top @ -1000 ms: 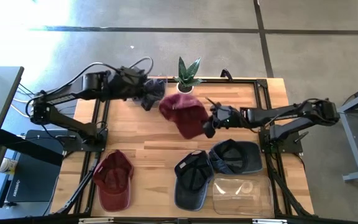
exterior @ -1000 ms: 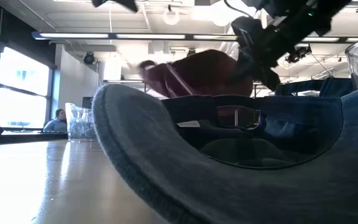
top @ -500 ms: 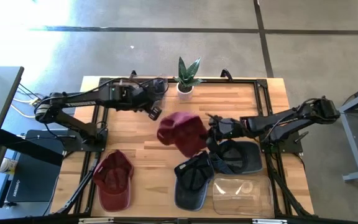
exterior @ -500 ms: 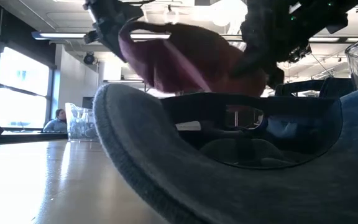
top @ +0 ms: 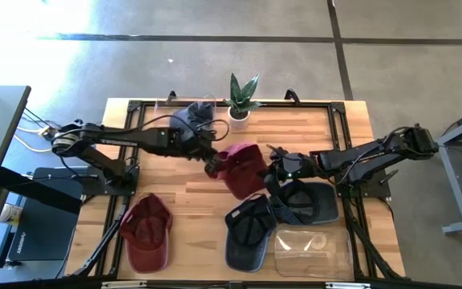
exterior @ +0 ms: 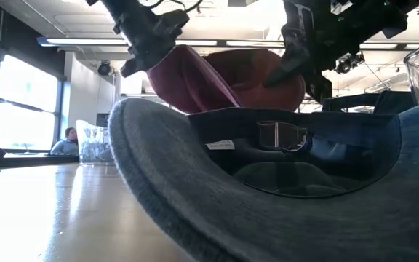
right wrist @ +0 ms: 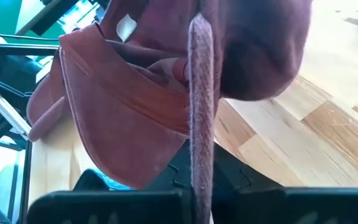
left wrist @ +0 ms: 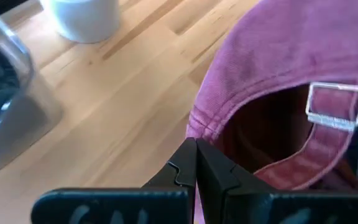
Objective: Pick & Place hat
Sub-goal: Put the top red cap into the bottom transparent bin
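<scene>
The hat (top: 242, 166) was a maroon cloth cap with a stitched brim, a back strap and a metal buckle (left wrist: 337, 104). We saw it held up off the table (top: 195, 189), near the middle, between the two arms. Our left gripper (top: 212, 167) had its fingers shut and empty, just at the rim by the strap opening. Our right gripper (top: 272, 172) was clamped on the opposite edge, with the fabric pinched thin between its fingers (right wrist: 238, 177).

On the left, at the front of the table, a second maroon cap (top: 145, 233) lay with its hollow side up. At the back, a clear bin (top: 184, 112) held a grey-blue cap (top: 187, 118). Just beside it stood a white pot (top: 238, 113) with a spiky green plant (top: 243, 91). Toward the right front, two denim caps (top: 249, 230) lay upturned and touching, one darker than the other. A clear plastic tray (top: 311, 252) sat in front of them; we could not tell if anything was in it.

The table was pale wooden planks, framed in black metal rails (top: 335, 120).
</scene>
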You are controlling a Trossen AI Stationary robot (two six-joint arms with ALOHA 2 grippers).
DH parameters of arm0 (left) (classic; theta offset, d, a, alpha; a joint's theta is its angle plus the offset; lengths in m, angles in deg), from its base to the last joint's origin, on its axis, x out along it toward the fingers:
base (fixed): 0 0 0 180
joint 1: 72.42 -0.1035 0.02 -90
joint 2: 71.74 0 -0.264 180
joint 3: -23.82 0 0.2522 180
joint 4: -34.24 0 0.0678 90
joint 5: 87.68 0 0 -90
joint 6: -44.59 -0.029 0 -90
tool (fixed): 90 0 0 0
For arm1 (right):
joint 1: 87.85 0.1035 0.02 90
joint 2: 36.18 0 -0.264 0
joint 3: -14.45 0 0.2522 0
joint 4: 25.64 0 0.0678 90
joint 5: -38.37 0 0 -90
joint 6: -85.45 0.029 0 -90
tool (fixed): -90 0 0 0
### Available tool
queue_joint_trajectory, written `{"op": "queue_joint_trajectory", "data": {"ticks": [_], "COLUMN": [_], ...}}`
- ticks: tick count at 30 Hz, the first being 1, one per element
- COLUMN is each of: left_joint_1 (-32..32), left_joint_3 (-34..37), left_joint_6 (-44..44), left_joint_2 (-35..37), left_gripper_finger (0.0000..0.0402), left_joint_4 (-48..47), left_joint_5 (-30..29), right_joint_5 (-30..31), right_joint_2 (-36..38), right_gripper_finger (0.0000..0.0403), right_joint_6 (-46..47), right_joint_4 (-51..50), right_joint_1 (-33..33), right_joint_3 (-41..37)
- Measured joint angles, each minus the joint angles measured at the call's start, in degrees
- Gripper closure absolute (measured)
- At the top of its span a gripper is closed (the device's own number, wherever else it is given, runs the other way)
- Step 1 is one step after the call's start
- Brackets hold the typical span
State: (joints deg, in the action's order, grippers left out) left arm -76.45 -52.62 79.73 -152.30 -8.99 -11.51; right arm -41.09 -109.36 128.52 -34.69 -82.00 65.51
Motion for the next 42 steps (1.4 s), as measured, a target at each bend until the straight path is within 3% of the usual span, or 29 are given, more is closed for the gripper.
{"op": "queue_joint_trajectory", "data": {"ticks": [9, 13, 19, 24, 28, 31, 34, 39, 42], "left_joint_1": [-0.1, -0.1, -0.1, -0.1, -0.2, -0.1, 0.0, -0.1, -0.1], "left_joint_3": [0.0, -1.6, -11.5, -20.7, -22.1, -22.0, -22.1, -22.0, -22.1], "left_joint_6": [-3.7, -4.0, -9.7, -14.5, -21.8, -28.9, -36.3, -40.9, -41.7], "left_joint_2": [-4.1, -4.1, 2.6, 2.7, 2.9, 2.5, 2.8, -1.3, -4.4], "left_gripper_finger": [0.0402, 0.0402, 0.0402, 0.0402, 0.0392, 0.0355, 0.0292, 0.0185, 0.0152], "left_joint_4": [25.6, 28.3, 5.1, -17.8, -21.1, -18.0, -14.6, -15.0, -17.4], "left_joint_5": [9.8, 11.9, 9.7, -0.8, -0.3, 5.4, 9.8, 5.2, 4.3], "right_joint_5": [0.0, 0.0, 0.1, 0.2, 0.1, 0.1, 0.2, 0.1, 0.1], "right_joint_2": [0.0, 0.0, 0.0, 0.0, 0.0, 0.0, 0.0, 0.0, 0.0], "right_gripper_finger": [0.0387, 0.0384, 0.0395, 0.0382, 0.0387, 0.0395, 0.0394, 0.0384, 0.0394], "right_joint_6": [0.0, 0.5, 0.5, 0.5, 0.5, 0.1, 0.0, 3.6, 6.1], "right_joint_4": [2.1, 2.8, 3.0, 3.8, 4.6, 4.9, 5.4, 5.5, 5.5], "right_joint_1": [0.1, 0.1, 0.7, 1.0, 1.0, 1.0, 0.9, 0.9, 0.9], "right_joint_3": [0.0, 0.0, 0.0, 0.0, 0.0, 0.0, 0.0, 0.0, 0.0]}}
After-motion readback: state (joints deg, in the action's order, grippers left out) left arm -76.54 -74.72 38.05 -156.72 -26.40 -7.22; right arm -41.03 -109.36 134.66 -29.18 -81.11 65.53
